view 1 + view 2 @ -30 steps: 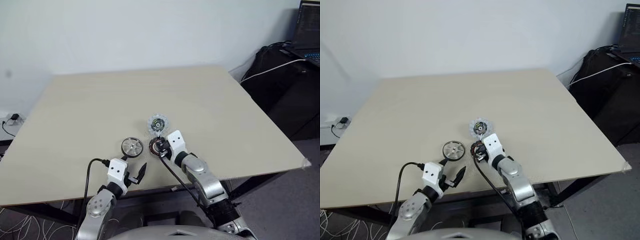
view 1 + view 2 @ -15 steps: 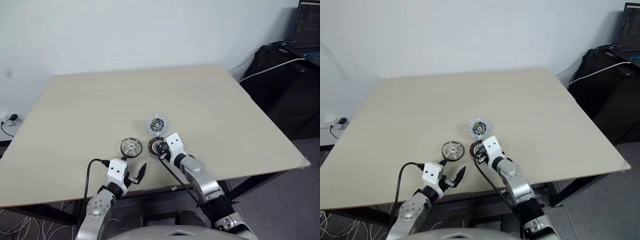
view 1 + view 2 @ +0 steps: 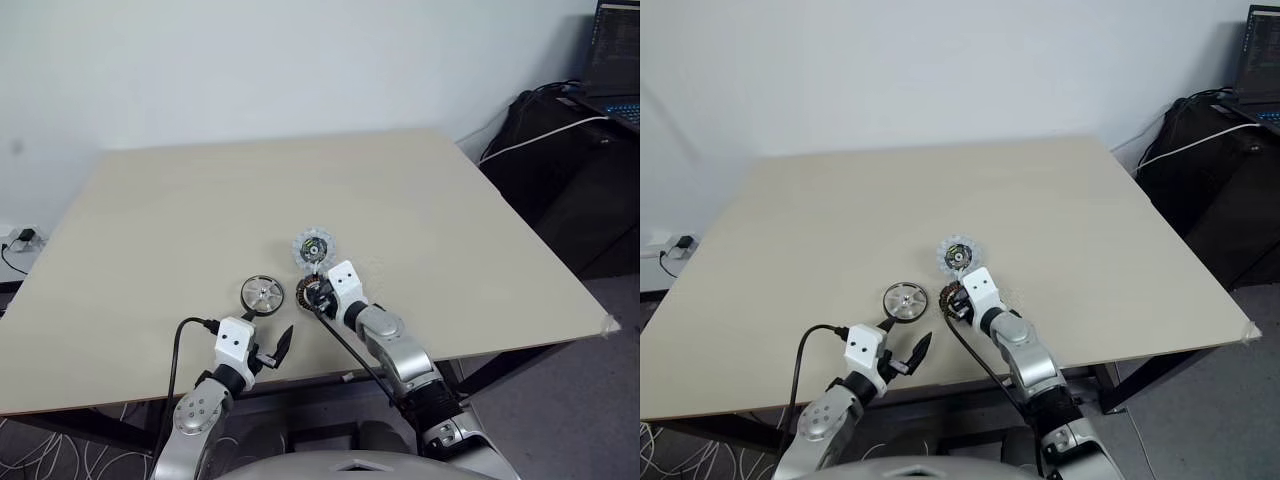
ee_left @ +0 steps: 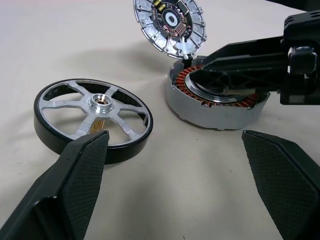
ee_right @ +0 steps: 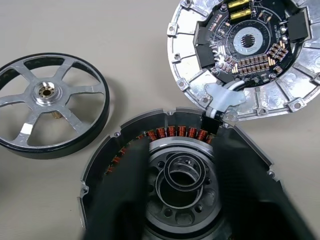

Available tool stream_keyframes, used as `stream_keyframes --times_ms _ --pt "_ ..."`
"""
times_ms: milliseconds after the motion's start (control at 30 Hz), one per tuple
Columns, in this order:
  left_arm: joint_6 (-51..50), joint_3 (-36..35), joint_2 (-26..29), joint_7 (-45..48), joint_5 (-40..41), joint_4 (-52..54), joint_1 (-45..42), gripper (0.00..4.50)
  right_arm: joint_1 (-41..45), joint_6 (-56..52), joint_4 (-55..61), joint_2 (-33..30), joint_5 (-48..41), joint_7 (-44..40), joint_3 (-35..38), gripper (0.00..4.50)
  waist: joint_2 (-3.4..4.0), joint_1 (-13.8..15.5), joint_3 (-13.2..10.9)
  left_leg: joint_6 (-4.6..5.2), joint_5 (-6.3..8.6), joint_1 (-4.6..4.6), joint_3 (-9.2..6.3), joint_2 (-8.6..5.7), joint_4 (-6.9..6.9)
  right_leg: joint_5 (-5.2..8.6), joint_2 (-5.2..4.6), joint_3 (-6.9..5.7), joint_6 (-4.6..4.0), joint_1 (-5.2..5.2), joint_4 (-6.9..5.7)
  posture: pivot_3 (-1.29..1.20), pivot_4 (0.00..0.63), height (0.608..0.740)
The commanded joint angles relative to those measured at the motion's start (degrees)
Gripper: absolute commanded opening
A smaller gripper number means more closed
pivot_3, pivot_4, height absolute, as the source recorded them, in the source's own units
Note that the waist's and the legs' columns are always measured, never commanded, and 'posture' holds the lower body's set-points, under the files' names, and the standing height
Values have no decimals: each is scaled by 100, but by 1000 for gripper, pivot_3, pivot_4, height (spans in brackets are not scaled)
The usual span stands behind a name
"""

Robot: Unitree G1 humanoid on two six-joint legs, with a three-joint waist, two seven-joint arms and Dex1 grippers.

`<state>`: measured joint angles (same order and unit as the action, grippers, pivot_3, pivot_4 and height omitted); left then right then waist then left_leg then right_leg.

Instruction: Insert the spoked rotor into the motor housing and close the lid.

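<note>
The right gripper (image 4: 235, 70) is spread partly open over the copper-wound round motor housing (image 4: 215, 97); the black-rimmed silver spoked rotor (image 4: 93, 119) is seen beside that housing.

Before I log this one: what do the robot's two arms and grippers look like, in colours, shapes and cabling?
Both arms are rounded silver-grey metal segments with black joints, each ending in a white boxy wrist block. The left gripper has two black tapering fingers with finely textured pads. The right gripper has slim black fingers too. A black cable loops from each wrist block back along its arm.
</note>
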<state>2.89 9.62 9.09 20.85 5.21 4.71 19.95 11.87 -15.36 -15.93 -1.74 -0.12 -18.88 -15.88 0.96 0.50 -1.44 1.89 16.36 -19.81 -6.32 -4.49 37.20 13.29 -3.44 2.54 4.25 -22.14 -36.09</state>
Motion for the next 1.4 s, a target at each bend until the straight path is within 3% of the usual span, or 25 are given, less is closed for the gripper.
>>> stream_keyframes --times_ms 33,100,167,367,533,867,1400 --pt "117 -26 -16 1 32 80 -70 4500 -192 -82 1076 -60 -285 -274 70 2654 0 15 0 0 0 -1 0 0 0 0 0 0 0 -1 0 0 0 740" --pt "128 -28 -14 3 29 74 -66 4500 -330 -249 1503 -92 -446 -358 123 2489 0 16 0 0 1 -5 -1 0 -1 1 -1 0 1 -5 0 0 0 740" --pt "134 -28 -17 9 35 63 -64 4500 -483 -502 1944 -170 -541 -409 119 1987 -1 14 1 0 1 -8 -1 0 -1 1 -1 0 2 -10 -1 0 0 740" --pt "128 21 -39 43 22 -3 -143 4500 -339 -2110 2443 -64 -243 205 -114 24 -5 21 3 -4 -1 -8 0 1 1 9 -1 0 13 -12 -7 0 0 740" --pt "68 30 -67 33 44 49 -128 4500 197 -2896 2232 215 -232 338 -291 24 -4 17 3 -13 -7 -11 0 2 1 7 -1 1 6 -25 -25 0 0 740" --pt "57 -9 -134 -57 39 152 -37 4500 1204 -3017 784 292 -58 441 -258 24 -7 -11 5 -15 -8 -11 0 -1 -1 2 0 1 -7 -31 -32 0 0 740" --pt "80 -16 -143 -63 93 113 -61 4500 1348 -3192 386 245 -87 399 -42 24 -7 -131 5 -26 -14 -6 -1 -1 0 9 0 1 -15 -38 -66 0 0 740"
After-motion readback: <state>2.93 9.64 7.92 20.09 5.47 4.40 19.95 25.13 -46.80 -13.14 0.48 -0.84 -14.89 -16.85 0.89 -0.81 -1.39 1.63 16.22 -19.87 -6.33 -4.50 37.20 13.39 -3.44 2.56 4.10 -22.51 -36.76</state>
